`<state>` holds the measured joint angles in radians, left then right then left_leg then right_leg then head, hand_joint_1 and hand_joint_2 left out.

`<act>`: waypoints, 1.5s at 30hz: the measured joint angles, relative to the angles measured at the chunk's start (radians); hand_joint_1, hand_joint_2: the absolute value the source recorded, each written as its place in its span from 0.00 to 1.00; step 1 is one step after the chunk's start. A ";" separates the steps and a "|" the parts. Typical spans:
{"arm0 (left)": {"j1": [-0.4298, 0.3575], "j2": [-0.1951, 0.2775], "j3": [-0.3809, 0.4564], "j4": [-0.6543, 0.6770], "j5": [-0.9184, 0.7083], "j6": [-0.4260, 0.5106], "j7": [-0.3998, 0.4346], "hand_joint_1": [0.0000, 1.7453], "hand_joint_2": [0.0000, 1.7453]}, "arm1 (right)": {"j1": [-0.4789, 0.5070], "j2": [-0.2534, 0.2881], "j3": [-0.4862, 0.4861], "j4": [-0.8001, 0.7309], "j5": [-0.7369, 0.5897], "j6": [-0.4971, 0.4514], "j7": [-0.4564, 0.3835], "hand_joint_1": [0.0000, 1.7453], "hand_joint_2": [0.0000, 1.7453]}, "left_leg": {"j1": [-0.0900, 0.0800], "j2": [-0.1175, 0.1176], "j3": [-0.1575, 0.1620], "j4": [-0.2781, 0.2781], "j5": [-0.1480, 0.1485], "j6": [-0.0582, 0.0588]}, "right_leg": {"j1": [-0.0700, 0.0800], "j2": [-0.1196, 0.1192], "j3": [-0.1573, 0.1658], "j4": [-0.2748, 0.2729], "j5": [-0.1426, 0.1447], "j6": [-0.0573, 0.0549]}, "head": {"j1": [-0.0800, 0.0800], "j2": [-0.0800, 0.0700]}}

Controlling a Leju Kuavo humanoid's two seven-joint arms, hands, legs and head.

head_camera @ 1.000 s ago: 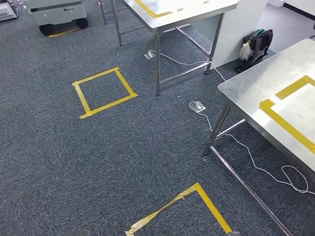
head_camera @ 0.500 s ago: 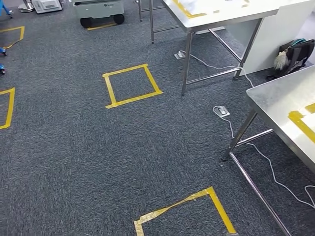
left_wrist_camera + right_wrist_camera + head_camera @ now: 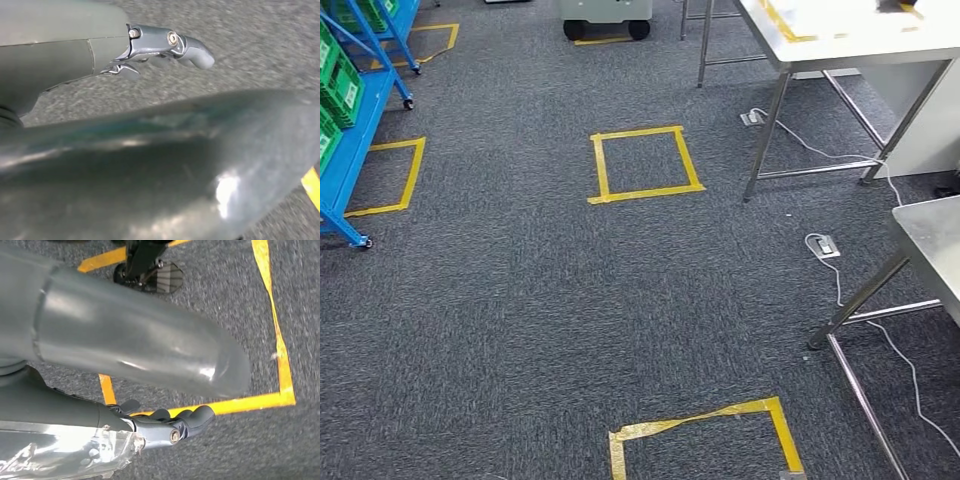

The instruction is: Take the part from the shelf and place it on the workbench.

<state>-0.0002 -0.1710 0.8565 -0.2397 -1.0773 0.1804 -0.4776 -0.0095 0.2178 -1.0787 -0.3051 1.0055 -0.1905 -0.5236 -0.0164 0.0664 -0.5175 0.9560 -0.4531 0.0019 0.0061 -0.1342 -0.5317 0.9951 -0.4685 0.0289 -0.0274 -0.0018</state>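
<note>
The left robot hand (image 3: 166, 47) hangs over grey carpet in its wrist view; a few fingers (image 3: 194, 52) stretch out with nothing between them, and the rest is blurred, so whether it is spread or closed cannot be told. The right robot hand (image 3: 171, 427) also hangs above the carpet (image 3: 509, 300), its dark fingers (image 3: 198, 415) curled slightly inward over a corner of yellow floor tape (image 3: 281, 365), nothing visible in it; its state too cannot be told for sure.

In the head view no part can be made out. The blue shelf (image 3: 354, 150) stands at the far left, holding green bins (image 3: 339, 85), well apart from both hanging hands. What the bins contain is too small to tell.

Outward from there, a yellow tape square (image 3: 644, 163) lies on the carpet at mid distance, another (image 3: 392, 178) sits beside the shelf's foot, and a third (image 3: 705, 435) lies near, at the lower edge. A steel surface (image 3: 848, 35) with yellow tape on top stands far right; the corner of a second surface (image 3: 935, 245) comes in at the right edge. A white cable (image 3: 878, 330) runs from a floor socket (image 3: 824, 245) under it. A wheeled grey cart (image 3: 607, 15) stands at the far edge.

Against the earlier frames the whole scene has slid rightward: the camera has turned left, bringing the shelf into sight and pushing the near surface almost out.
</note>
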 joint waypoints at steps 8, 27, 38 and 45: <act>0.005 -0.007 0.012 -0.006 -0.021 0.001 -0.001 0.00 0.00 | -0.002 0.000 -0.010 0.007 0.003 -0.012 -0.007 0.00 0.00 | 0.009 -0.107 -0.014 -0.003 0.021 0.024 | -0.010 0.134 -0.127 0.285 -0.124 0.025 | 0.014 0.000; -0.001 -0.017 0.043 -0.014 -0.044 0.031 -0.015 0.00 0.00 | -0.008 -0.002 -0.032 0.011 0.009 -0.054 -0.022 0.00 0.00 | 0.017 -0.007 -0.050 0.070 0.006 -0.035 | -0.012 0.046 0.010 0.005 -0.016 -0.009 | -0.001 0.000; -0.007 -0.029 0.063 -0.017 -0.053 0.043 -0.014 0.00 0.00 | -0.010 -0.003 -0.044 0.013 0.016 -0.068 -0.022 0.00 0.00 | 0.016 -0.104 -0.037 0.020 0.019 0.016 | -0.015 0.132 -0.129 0.308 -0.154 0.027 | 0.018 0.000; -0.006 -0.031 0.070 -0.018 -0.055 0.045 -0.014 0.00 0.00 | -0.012 -0.004 -0.049 0.014 0.018 -0.071 -0.022 0.00 0.00 | 0.018 -0.194 -0.046 0.025 0.025 -0.011 | -0.021 0.209 -0.003 0.019 -0.020 0.008 | 0.017 0.000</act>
<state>-0.0062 -0.2018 0.9261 -0.2574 -1.1326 0.2256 -0.4915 -0.0216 0.2140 -1.1278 -0.2913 1.0234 -0.2616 -0.5453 0.0016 -0.1279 -0.5632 0.9810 -0.4284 -0.0091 -0.0149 0.0743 -0.5344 1.0146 -0.4887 0.0370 -0.0102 -0.0015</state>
